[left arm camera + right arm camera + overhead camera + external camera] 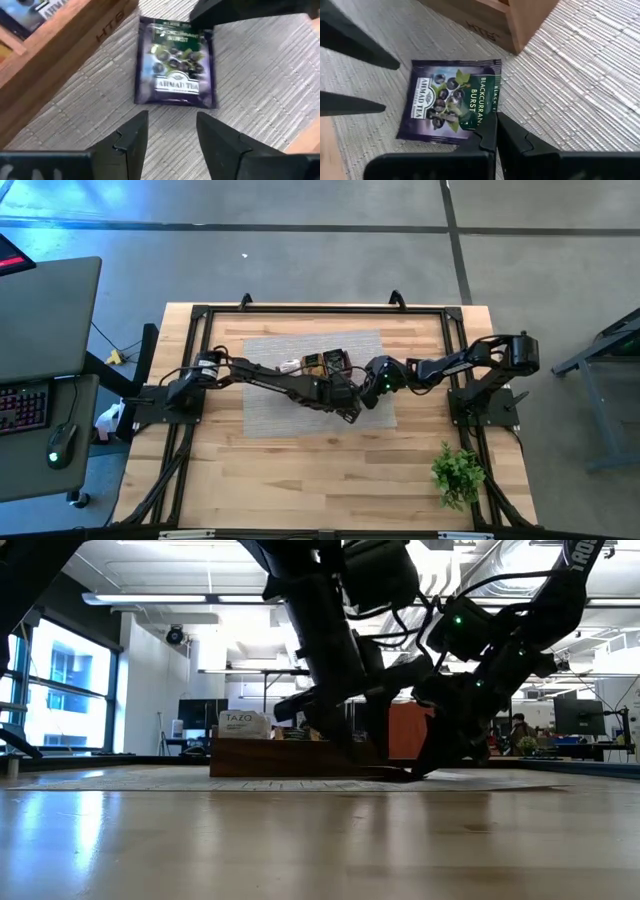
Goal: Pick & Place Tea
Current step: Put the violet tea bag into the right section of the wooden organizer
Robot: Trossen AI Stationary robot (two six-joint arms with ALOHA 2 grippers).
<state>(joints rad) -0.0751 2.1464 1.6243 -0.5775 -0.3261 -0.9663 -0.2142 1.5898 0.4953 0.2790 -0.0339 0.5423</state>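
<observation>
Wood-plank table (300, 480) seen from above, grey woven mat (265, 395) at frame centre, small green plant (458, 473) lower right. Both arms meeting mid-frame, just below wooden tray (325, 363).

Purple tea sachet (451, 102) lying flat on mat, close to tray corner, tray wall (490, 22) at upper centre of right wrist pic. Same sachet (176, 62) at upper centre of left wrist pic.

Right gripper (496, 131) fingers pressed together at sachet's edge; looks like pinching that edge, though how much foil is caught can't be told. Left gripper (171, 131) part open, hovering just short of sachet, not touching.

Handling, as judged: v. light, thin, flexible foil; glossy so prob. slippery; flat on mat, so little to get under. Best hold prob. at a crimped edge or corner, not across printed face; may droop or slip if pinched shallow.

Writing: "AHMAD TEA", "BLACKCURRANT BURST" on sachet. "TAZO" on white box (244, 723) at left-centre of low view. Stamp on tray wall unreadable.
</observation>
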